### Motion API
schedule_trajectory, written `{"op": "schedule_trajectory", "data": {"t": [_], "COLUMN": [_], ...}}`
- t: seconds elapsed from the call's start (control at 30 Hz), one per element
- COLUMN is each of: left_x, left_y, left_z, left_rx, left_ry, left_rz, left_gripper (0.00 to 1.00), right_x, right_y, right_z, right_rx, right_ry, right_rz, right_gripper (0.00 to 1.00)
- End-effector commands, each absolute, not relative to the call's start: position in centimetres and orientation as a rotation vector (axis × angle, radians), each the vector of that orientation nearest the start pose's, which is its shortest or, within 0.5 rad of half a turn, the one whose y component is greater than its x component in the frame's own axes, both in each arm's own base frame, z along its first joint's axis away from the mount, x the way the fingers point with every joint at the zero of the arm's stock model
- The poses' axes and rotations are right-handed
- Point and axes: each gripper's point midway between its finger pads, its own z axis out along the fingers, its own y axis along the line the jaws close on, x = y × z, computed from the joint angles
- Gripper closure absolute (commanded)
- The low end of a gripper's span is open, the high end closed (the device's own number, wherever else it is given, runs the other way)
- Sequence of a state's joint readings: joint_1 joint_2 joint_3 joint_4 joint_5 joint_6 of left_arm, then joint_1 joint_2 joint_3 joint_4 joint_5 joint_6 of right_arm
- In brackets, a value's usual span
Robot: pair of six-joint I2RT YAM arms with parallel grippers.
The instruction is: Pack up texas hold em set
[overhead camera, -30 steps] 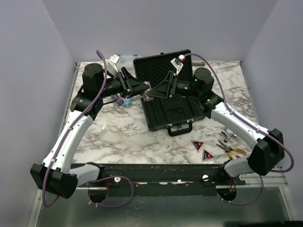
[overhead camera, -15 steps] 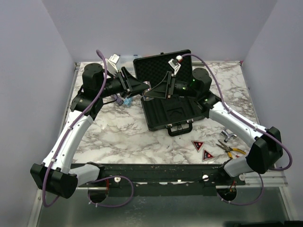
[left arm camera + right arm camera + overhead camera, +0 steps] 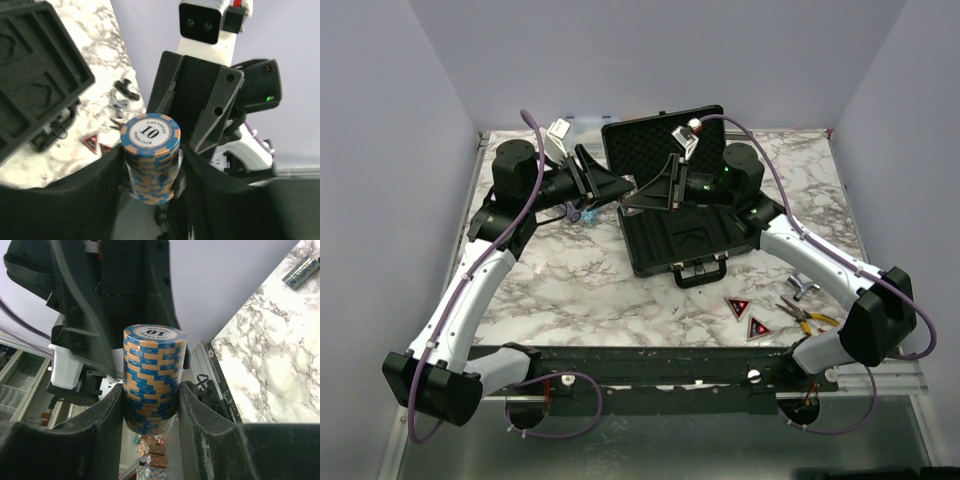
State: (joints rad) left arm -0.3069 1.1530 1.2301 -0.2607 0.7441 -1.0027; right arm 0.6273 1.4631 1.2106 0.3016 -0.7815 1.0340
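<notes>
Fingers of the left gripper point(image 3: 151, 155) are opening around, and those of the right gripper point(image 3: 150, 390) clamp, a blue-and-orange chip stack point(image 3: 150, 150), seemingly the same one, above one open black case point(image 3: 685, 238); two triangles point(image 3: 738, 308) point(image 3: 757, 327) lie near its handle

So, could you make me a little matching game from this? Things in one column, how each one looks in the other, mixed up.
Things:
1. chips
2. case
3. triangles
4. pliers

Looks:
a. yellowish handles
b. open, lid up
c. held in the air
d. red and black

Pairs: 1-c, 2-b, 3-d, 4-a
</notes>
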Motion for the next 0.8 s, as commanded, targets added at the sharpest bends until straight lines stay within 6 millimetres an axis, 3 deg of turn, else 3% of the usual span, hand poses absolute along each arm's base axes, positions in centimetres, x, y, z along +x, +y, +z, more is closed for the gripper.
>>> {"op": "schedule_trajectory", "data": {"t": [0.0,0.13,0.47,0.57,0.77], "left_x": [24.9,24.9,25.0,25.3,24.9], "left_y": [-23.2,-22.6,-18.7,-16.8,-15.6], "left_z": [39.6,39.0,36.7,35.5,33.6], "left_rx": [0.01,-0.009,-0.089,-0.156,-0.169], "left_ry": [1.905,1.922,1.962,1.972,2.01], "left_rz": [-1.553,-1.508,-1.253,-1.16,-1.094], "left_gripper": [0.35,0.02,0.01,0.01,0.02], "right_x": [25.3,25.3,26.0,27.2,30.3], "right_y": [36.9,36.6,35.9,35.4,33.6], "right_z": [36.9,36.7,34.7,32.6,27.5], "right_rx": [-0.43,-0.432,-0.415,-0.386,-0.33], "right_ry": [1.822,1.839,1.924,2.013,2.205], "right_rz": [1.786,1.755,1.616,1.482,1.144], "right_gripper": [0.94,0.94,0.96,0.99,0.99]}}
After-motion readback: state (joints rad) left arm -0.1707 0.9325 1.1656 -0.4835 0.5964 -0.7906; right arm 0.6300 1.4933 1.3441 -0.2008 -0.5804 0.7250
